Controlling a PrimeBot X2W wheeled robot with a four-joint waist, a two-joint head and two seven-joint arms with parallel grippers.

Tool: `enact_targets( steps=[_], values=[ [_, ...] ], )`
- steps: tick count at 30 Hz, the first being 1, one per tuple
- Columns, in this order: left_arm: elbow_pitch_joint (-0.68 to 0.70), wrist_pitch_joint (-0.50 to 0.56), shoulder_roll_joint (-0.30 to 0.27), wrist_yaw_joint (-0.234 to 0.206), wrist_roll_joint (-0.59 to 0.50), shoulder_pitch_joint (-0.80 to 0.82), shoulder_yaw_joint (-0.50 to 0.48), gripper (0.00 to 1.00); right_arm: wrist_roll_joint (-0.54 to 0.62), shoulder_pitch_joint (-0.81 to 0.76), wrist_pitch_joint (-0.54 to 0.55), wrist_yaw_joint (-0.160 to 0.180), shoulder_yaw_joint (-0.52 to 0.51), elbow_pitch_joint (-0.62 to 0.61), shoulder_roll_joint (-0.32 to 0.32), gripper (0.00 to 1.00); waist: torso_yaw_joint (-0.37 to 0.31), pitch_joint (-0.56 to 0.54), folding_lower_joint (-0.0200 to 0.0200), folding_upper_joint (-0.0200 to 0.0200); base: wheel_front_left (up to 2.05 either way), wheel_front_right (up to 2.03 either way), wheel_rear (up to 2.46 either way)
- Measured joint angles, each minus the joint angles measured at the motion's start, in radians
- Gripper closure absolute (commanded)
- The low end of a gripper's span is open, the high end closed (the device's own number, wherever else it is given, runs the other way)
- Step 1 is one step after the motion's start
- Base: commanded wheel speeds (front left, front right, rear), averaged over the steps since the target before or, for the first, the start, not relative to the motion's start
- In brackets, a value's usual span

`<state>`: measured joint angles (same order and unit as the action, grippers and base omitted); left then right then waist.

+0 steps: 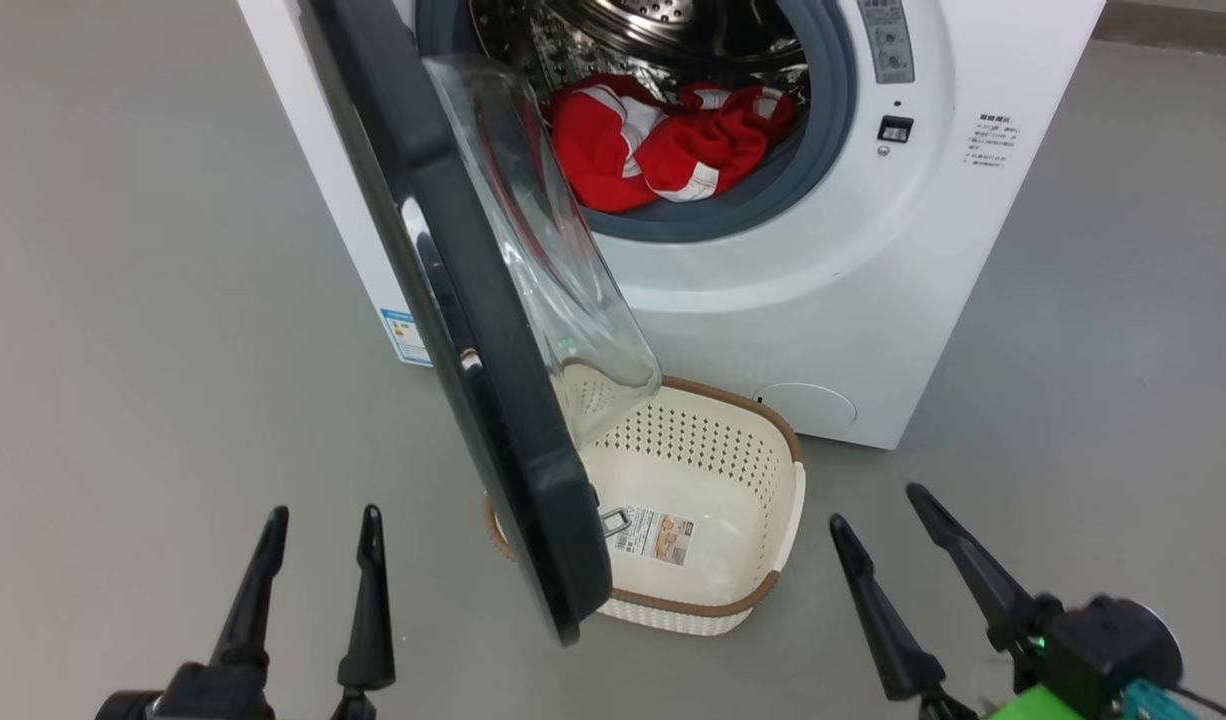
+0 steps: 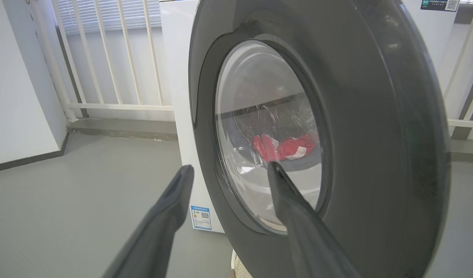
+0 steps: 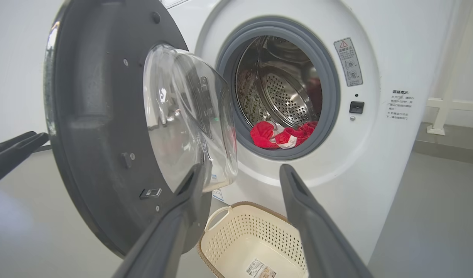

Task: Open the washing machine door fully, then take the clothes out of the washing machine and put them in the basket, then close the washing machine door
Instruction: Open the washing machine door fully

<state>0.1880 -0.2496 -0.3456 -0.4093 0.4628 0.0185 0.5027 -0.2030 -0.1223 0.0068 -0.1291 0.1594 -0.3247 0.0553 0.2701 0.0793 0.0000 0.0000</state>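
Left gripper point(image 1: 325, 515) and right gripper point(image 1: 875, 506) both stand with their fingers spread wide and nothing between them. From the head, the washing machine door point(image 1: 473, 330) hangs partly open, nearly edge-on. The left gripper sits low on the door's outer side, apart from it. The right gripper sits low on its inner side, well away from the glass bowl. The basket point(image 1: 783, 440) stands on the floor on that inner side, partly hidden behind the door's lower rim. A sticker point(image 1: 653, 535) shows on the basket's bottom. Beyond the door, the clothes point(image 1: 663, 140) lie in a red heap at the front of the drum of the washing machine point(image 1: 823, 300), against the grey seal. A blue label point(image 1: 405, 335) shows just beside the door's outer face, low on the machine.

From the left wrist, the left gripper's parted fingers point at the door's outer face. One fingertip overlaps the glass; whether it touches I cannot tell. The red clothes show through the glass.

From the right wrist, the right gripper's fingers are wide apart and face the door's inner side. The basket lies below the door's rim, the clothes in the drum past it. The left gripper's dark fingers show beyond the door's far edge.
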Motion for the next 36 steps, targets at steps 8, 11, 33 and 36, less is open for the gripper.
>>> enact_targets(
  steps=[8,11,33,36],
  values=[
    [0.01,0.0,-0.005,-0.001,0.0,-0.027,-0.009,0.0,0.043,-0.098,-0.075,0.0,-0.038,-0.019,-0.007,0.0,-0.004,-0.017,0.0,0.0,0.0,0.0,0.0],
    [0.011,0.0,-0.008,-0.001,0.002,-0.044,-0.009,0.0,0.043,-0.121,-0.09,0.0,-0.044,-0.019,-0.007,0.0,-0.008,-0.024,0.0,0.0,0.0,0.0,0.0],
    [0.059,0.02,-0.036,-0.011,0.002,-0.056,-0.003,1.0,0.015,-0.146,-0.114,0.0,-0.056,-0.015,-0.011,0.0,-0.016,-0.05,0.0,0.0,0.0,0.0,0.0],
    [0.086,0.019,-0.039,-0.021,-0.017,-0.047,-0.006,1.0,0.015,-0.146,-0.114,0.0,-0.06,-0.015,-0.011,0.0,-0.018,-0.048,0.0,0.0,0.0,0.0,0.0]
  ],
)
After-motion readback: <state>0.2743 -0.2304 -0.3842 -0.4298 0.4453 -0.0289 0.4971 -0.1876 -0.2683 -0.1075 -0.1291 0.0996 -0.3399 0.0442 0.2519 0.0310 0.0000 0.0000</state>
